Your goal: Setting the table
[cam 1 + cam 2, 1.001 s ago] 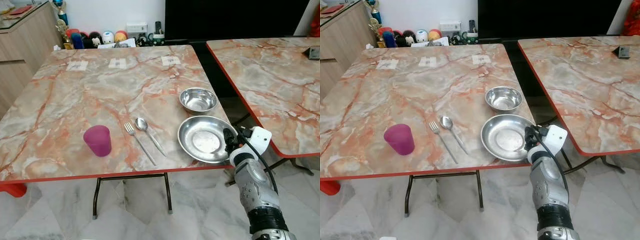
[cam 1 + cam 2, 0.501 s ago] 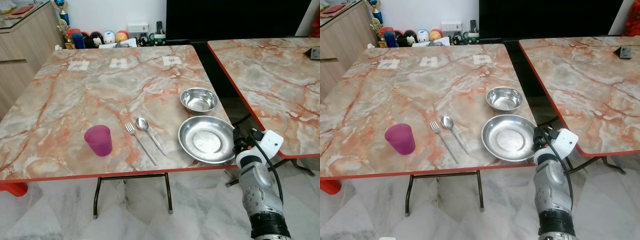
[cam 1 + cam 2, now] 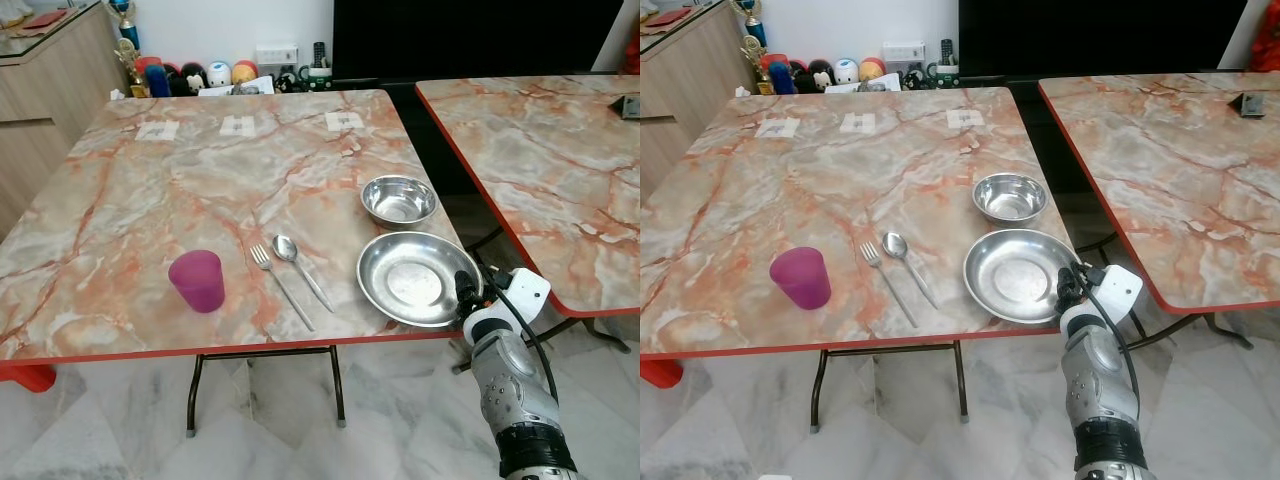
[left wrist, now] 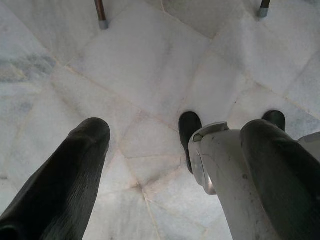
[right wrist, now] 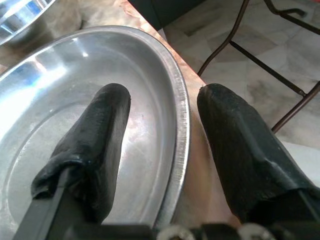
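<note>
Right end effector straddling the plate's near-right rim

The left end effector (image 4: 150, 165) hangs open over the floor, idle. The plate (image 3: 400, 262) lies just left of the right end effector (image 5: 162, 145), whose open fingers (image 5: 100, 145) bracket its rim, one inside, one outside, at the desk (image 3: 120, 230) corner; this arm is nearer.
</note>
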Motion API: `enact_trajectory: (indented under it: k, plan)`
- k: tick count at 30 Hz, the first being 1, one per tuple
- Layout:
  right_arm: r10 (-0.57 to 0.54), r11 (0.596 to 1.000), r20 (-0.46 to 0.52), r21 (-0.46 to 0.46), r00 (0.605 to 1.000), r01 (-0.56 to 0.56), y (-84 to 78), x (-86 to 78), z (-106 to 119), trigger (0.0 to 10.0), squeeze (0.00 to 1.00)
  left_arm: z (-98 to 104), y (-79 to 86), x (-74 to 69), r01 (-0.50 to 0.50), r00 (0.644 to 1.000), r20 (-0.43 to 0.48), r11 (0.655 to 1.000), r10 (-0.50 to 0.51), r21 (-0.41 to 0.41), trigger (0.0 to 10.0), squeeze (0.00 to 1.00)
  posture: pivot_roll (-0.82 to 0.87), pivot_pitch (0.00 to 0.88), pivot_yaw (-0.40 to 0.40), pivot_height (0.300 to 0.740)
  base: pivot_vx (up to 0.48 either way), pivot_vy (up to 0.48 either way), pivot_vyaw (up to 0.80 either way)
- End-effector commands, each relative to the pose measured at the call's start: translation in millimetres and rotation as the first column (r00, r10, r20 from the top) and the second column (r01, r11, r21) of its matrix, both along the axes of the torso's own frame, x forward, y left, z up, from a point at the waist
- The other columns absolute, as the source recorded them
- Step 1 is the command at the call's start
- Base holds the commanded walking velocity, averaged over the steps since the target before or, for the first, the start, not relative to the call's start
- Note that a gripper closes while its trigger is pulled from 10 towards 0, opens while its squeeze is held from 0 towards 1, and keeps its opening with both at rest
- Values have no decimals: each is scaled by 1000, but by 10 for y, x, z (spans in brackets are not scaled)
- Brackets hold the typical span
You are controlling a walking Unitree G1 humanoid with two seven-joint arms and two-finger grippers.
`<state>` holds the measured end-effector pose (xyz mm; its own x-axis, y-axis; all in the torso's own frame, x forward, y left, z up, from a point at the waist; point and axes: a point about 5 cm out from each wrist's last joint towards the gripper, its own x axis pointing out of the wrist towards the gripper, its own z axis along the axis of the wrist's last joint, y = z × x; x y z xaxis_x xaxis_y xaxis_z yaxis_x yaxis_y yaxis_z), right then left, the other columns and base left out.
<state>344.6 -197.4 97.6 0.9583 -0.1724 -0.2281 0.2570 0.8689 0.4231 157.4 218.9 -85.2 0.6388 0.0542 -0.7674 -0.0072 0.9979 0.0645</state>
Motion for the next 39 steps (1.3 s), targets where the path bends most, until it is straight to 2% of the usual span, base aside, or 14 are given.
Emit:
enact_trajectory:
  k: [1,10,11,12,28,35,39]
  plan:
    - [19,1000,-77,26,997,-17,28,-30,-133,10000,0,-37,9,-91,-2,1000,-28,1000,2,4,10000,0,-1,110,2,740,0,0,0]
    - [57,998,-103,40,993,-53,87,-18,-177,10000,0,-37,5,-92,0,1000,-28,1000,1,6,10000,0,3,111,2,740,0,0,0]
    - [59,998,-102,41,993,-55,94,-10,-170,8471,0,-37,4,-91,1,1000,-28,1000,-1,6,10000,0,3,111,2,740,0,0,0]
    - [59,997,-96,45,994,-55,99,-4,-161,0,0,-37,4,-91,1,1000,-28,1000,-1,7,10000,0,3,111,2,740,0,0,0]
    - [63,997,-77,40,995,-60,129,20,-128,0,0,-38,-7,-87,6,1000,-28,1000,-6,9,10000,0,6,108,1,740,0,0,0]
    - [9,1000,-14,30,1000,-8,81,13,-64,0,0,-41,-20,-86,14,999,-30,1000,-14,12,10000,0,5,112,-3,740,0,0,0]
    - [-8,999,54,54,998,5,68,-80,-54,0,0,-44,-29,-89,16,999,-30,1000,-15,11,10000,0,3,111,-3,740,0,0,0]
